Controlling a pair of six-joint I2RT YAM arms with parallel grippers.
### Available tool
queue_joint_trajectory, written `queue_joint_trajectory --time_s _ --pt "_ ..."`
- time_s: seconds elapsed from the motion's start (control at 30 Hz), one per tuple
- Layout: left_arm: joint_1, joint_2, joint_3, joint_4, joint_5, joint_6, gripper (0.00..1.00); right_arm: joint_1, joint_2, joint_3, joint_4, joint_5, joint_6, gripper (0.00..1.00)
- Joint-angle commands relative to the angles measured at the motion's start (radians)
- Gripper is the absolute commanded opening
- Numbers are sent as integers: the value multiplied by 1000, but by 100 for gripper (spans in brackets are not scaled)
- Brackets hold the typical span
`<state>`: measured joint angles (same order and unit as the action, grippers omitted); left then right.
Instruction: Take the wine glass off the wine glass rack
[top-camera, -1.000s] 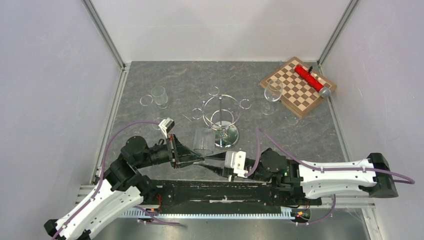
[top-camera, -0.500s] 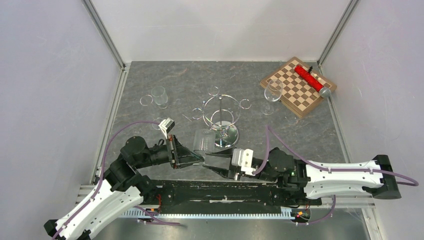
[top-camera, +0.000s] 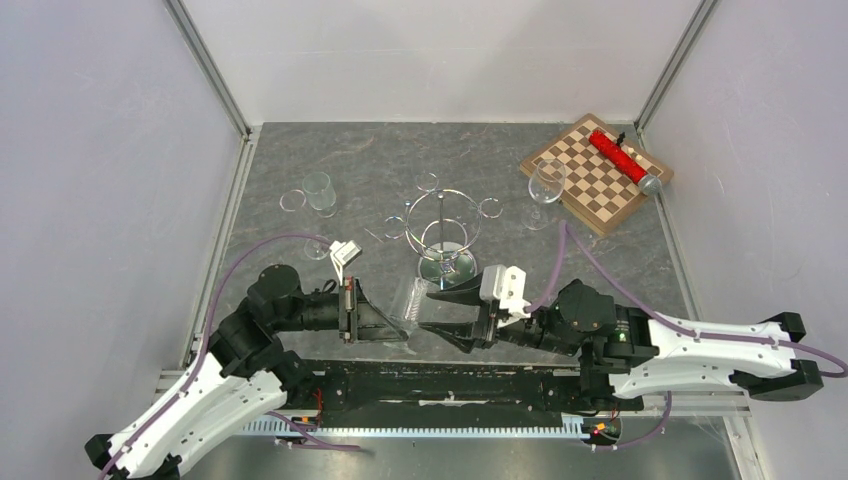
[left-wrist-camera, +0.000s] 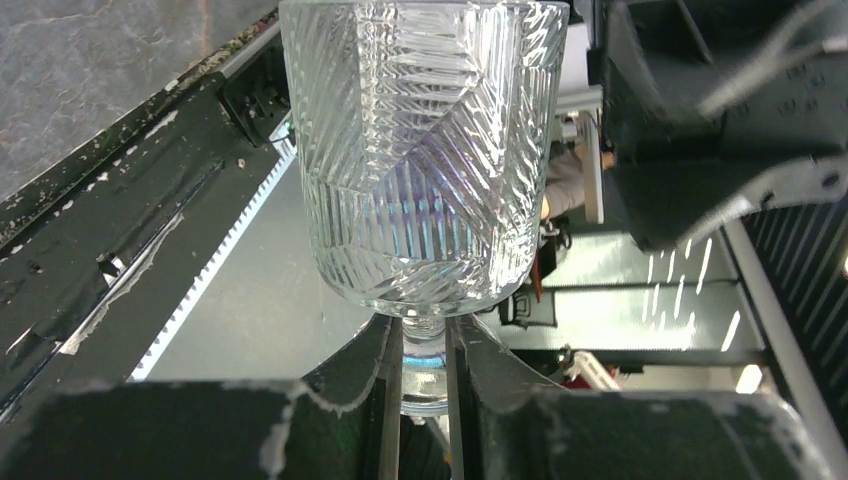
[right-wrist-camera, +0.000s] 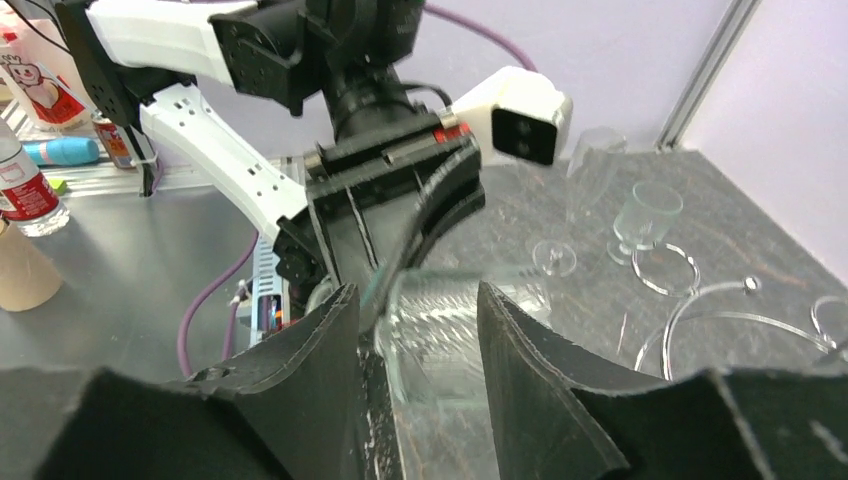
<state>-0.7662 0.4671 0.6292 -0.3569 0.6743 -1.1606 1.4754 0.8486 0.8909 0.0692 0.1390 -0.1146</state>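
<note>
The wine glass (left-wrist-camera: 425, 150) has a cut-pattern clear bowl. My left gripper (left-wrist-camera: 424, 345) is shut on its stem, just under the bowl. In the top view the glass (top-camera: 408, 298) is held well up, in front of the wine glass rack (top-camera: 443, 232) and apart from it. The rack is a chrome ring on a thin pole over a round mirrored base. My right gripper (top-camera: 440, 312) is open, its tips at the bowl's far side. In the right wrist view its fingers (right-wrist-camera: 330, 340) straddle the bowl (right-wrist-camera: 440, 340) without closing on it.
A chessboard (top-camera: 596, 172) with a red roller (top-camera: 617, 154) lies at the back right, with a wine glass (top-camera: 546, 183) standing beside it. A short glass (top-camera: 320, 190) and a loose ring stand at the back left. A small glass foot (top-camera: 318, 248) lies near my left arm.
My left gripper has drawn the glass down and away from the rack's base. My right arm has risen a little, opened its jaws wide and brought them to the bowl.
</note>
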Motion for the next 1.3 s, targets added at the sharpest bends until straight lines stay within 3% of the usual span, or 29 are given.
queue_joint_trajectory --time_s 0.0,0.23,0.43,0.83,1.27 --pt "-5 1 104 58 139 164 2 -1 -39 96 -158 51 100 50" --pt "-5 36 165 -24 282 313 2 -1 -48 228 -360 -22 230 55" --pt "-5 49 203 -134 366 443 2 -2 -63 284 -436 -185 298 56" --pt "-5 63 224 -267 452 601 2 -3 47 391 -535 -440 192 54" --pt "-5 37 247 -303 493 651 2 -18 149 442 -576 -451 134 54"
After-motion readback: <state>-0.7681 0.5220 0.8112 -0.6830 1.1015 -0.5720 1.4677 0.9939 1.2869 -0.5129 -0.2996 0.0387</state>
